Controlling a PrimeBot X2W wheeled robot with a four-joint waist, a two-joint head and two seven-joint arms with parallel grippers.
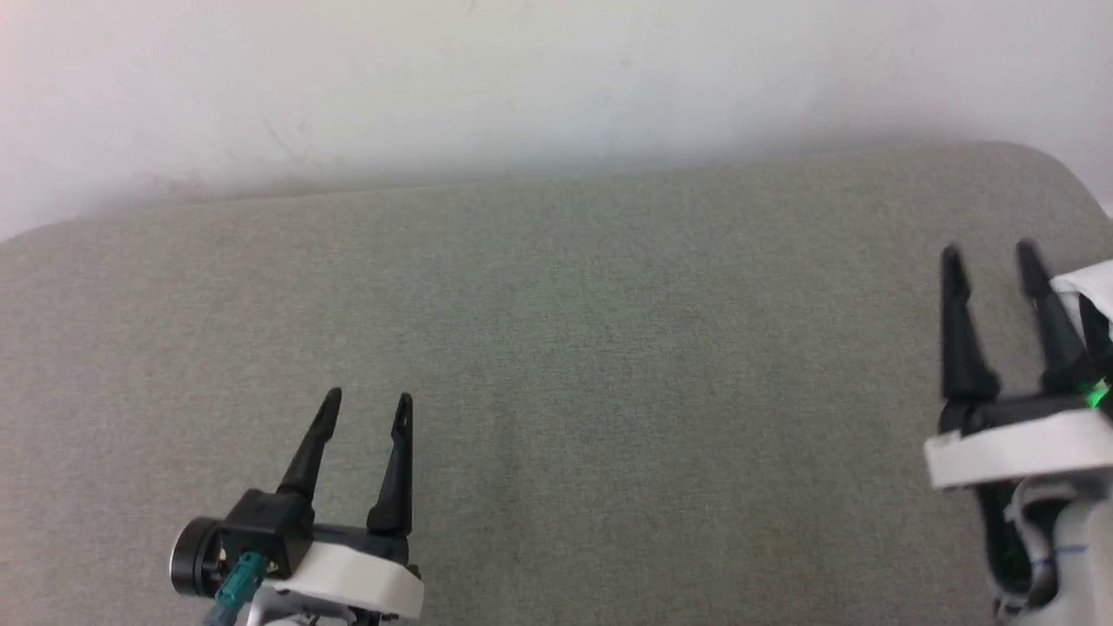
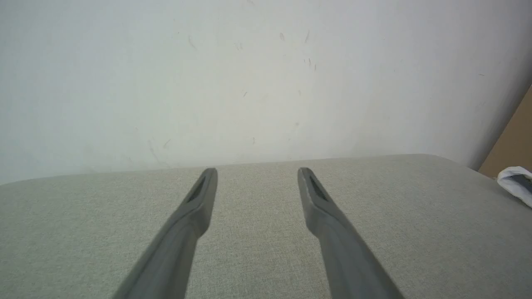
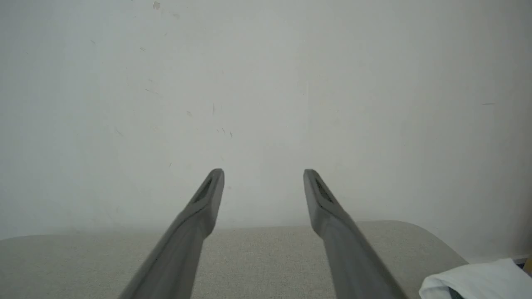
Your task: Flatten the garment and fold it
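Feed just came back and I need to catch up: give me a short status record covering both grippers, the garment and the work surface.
left gripper: open, empty, over the grey padded surface, lower left of the head view
right gripper: open, empty, at the far right
garment: a bunched white bit with a dark patch, at the surface's right edge beside the right gripper; most of it cut off by the frame
contact: neither gripper holds cloth
task state: apparently not flattened yet
backdrop: white wall
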